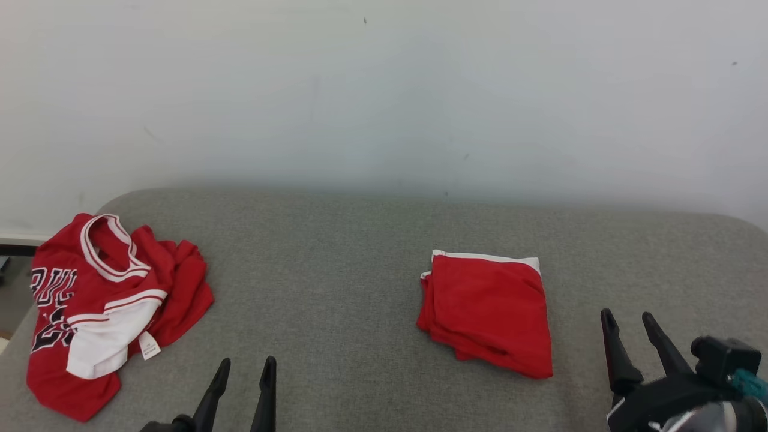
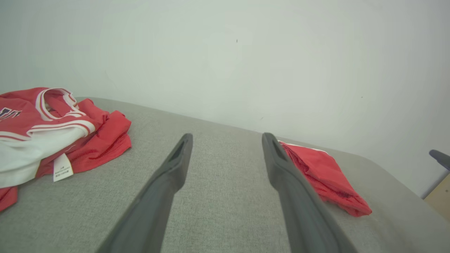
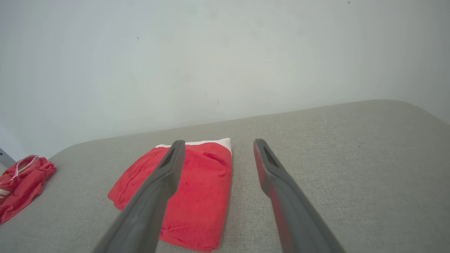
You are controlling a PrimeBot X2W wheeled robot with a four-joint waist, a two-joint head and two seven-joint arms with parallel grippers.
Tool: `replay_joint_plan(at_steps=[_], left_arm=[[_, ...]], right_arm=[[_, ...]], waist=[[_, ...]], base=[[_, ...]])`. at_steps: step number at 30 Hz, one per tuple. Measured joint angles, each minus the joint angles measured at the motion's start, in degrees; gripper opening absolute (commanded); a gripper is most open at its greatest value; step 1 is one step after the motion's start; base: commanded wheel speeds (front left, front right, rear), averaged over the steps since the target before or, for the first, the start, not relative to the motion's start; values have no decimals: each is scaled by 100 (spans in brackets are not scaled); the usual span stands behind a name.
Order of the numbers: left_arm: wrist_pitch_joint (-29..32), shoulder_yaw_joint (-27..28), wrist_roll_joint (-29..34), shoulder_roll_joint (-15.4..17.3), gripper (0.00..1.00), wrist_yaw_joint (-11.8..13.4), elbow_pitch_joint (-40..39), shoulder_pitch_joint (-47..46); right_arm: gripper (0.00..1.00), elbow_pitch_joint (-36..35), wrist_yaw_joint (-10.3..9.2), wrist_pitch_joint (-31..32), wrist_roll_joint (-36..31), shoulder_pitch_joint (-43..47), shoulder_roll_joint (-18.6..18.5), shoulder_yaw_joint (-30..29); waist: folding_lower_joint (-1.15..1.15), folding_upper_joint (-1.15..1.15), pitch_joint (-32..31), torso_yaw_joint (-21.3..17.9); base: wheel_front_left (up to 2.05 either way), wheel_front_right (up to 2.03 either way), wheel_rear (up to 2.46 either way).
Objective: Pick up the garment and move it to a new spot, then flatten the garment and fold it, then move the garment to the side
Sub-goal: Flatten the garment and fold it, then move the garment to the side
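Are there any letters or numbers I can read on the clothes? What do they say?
"BUL": dark letters on the crumpled red jersey, cut off by a fold, so the word is not whole.
Dark number below those letters: mostly hidden in the folds, cannot be read.
White tag on the jersey: print too small to read.
Folded red garment: no writing shows.
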Motion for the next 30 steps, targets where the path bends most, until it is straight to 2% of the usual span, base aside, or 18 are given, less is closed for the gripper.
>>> replay_joint_plan(at_steps=[3, 7, 18, 30], left_arm=[[0, 230, 208, -43, 100, -125, 38, 101], [1, 526, 399, -151, 100, -282, 155, 189], [0, 1209, 842, -466, 100, -670, 534, 479], [0, 1457, 1074, -704, 100, -956, 710, 521]], right_arm=[[100, -510, 0, -107, -141, 548, 159, -63], [100, -745, 0, -188, -241, 929, 287, 54], [100, -594, 0, -176, -282, 1065, 431, 327], [100, -556, 0, -124, -222, 966, 491, 339]], waist=[[0, 0, 17, -137], [0, 0, 25, -321], [0, 0, -30, -651], [0, 0, 28, -598]], base=[[0, 0, 0], [0, 0, 0], [0, 0, 0], [0, 0, 0]])
